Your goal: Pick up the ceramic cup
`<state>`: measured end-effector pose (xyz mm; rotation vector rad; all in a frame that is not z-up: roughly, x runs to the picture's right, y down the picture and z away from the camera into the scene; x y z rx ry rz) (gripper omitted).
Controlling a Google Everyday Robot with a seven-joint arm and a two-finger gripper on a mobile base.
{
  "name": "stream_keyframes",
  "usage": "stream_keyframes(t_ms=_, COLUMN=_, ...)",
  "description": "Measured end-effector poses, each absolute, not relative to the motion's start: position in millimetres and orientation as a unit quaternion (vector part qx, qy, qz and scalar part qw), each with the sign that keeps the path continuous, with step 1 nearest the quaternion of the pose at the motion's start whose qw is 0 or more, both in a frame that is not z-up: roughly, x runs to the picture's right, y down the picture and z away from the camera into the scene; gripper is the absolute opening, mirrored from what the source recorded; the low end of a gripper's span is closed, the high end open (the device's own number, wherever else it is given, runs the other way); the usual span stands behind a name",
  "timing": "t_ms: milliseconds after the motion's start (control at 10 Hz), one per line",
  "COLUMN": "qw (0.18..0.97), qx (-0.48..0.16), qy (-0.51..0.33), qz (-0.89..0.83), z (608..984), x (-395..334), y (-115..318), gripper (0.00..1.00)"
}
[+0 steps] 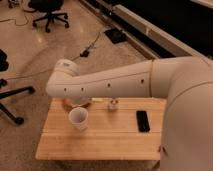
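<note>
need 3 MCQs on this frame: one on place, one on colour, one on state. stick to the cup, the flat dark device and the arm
1. Where does the small plain white ceramic cup stand on the light wooden table?
A. Toward the picture's left, just in front of the wide orange-red bowl
B. At the right edge, touching the flat device
C. On the floor

2. What colour is the flat rectangular device?
A. White
B. Black
C. Orange

3. What state is the cup in?
A. Upright on the table, nothing gripping it
B. Lying on its side
C. Lifted clear of the table

Answers:
1 A: the cup sits below the bowl's visible edge, well apart from the device.
2 B: it is a dark slab on the pale wood.
3 A: its round rim faces up. The white robot arm passes behind it, and the tool is out of sight, apparently behind that arm.
</note>
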<state>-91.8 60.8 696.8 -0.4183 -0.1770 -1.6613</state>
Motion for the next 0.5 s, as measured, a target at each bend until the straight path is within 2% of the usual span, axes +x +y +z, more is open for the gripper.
stream_keyframes(t_ms=500, qw=0.649, qx=-0.192, qy=-0.072, qz=-0.732, z=707.9, x=-100.8, y=67.4, gripper=0.8)
